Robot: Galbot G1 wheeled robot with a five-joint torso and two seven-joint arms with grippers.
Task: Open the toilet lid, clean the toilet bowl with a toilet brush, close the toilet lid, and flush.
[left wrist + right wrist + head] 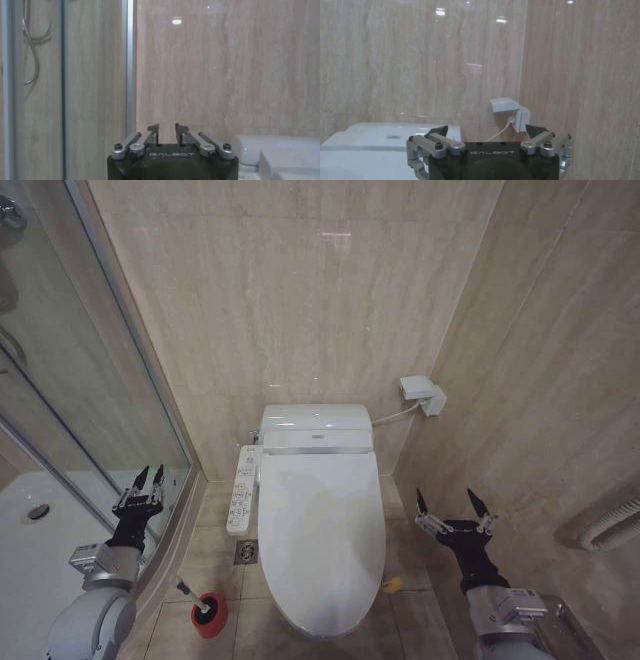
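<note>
The toilet lid (322, 530) is a glossy white oval lying shut over the toilet bowl, which it hides. On the floor to the toilet's left, the toilet brush (190, 595) stands with its dark head in a round red holder cup (210, 616). My left gripper (150, 476) hovers by the shower glass, left of the toilet; its fingers are a narrow gap apart and hold nothing, as the left wrist view's left gripper (167, 129) confirms. My right gripper (447, 500) hovers right of the toilet, wide open and empty. In the right wrist view the right gripper (487, 131) faces the wall beside the lid (355, 165).
A curved glass shower screen (120, 380) and white shower tray (40, 550) close off the left. A control panel (241, 495) juts from the toilet's left side above a floor drain (246, 551). A wall socket (422, 394) and white pipe (612, 525) sit right. A yellow scrap (393, 584) lies on the floor.
</note>
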